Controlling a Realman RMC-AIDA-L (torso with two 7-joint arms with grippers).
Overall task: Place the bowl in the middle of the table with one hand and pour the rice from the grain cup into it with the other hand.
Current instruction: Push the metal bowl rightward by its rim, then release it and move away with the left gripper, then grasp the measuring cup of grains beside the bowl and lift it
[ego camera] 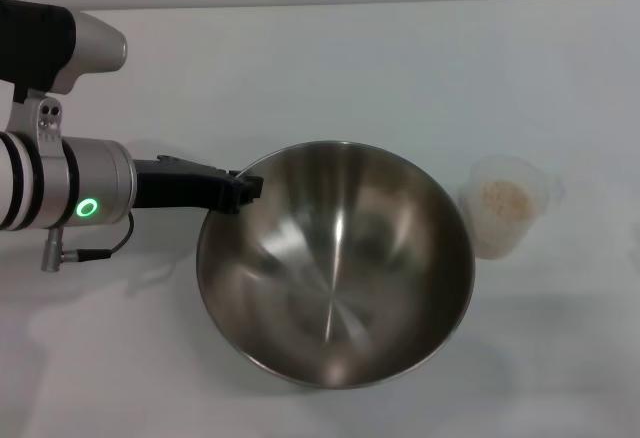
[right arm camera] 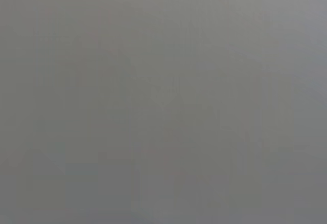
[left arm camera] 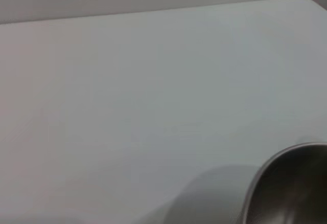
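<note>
The large steel bowl (ego camera: 335, 263) fills the middle of the head view, and its inside holds nothing. My left gripper (ego camera: 238, 191) comes in from the left and is shut on the bowl's rim at its far-left side. A soft shadow under the bowl falls on the white table (ego camera: 300, 68). To the bowl's right stands the small frosted grain cup (ego camera: 508, 208), upright, with beige rice (ego camera: 505, 197) inside. A curved part of the bowl (left arm camera: 291, 188) shows in the left wrist view over the table (left arm camera: 153, 106). My right gripper is out of view; its wrist view shows only plain grey.
The cup stands only a small gap from the bowl's right rim. The left arm's silver forearm (ego camera: 70, 193) with a green light reaches over the table's left side. The table's far edge (ego camera: 350, 3) runs along the top.
</note>
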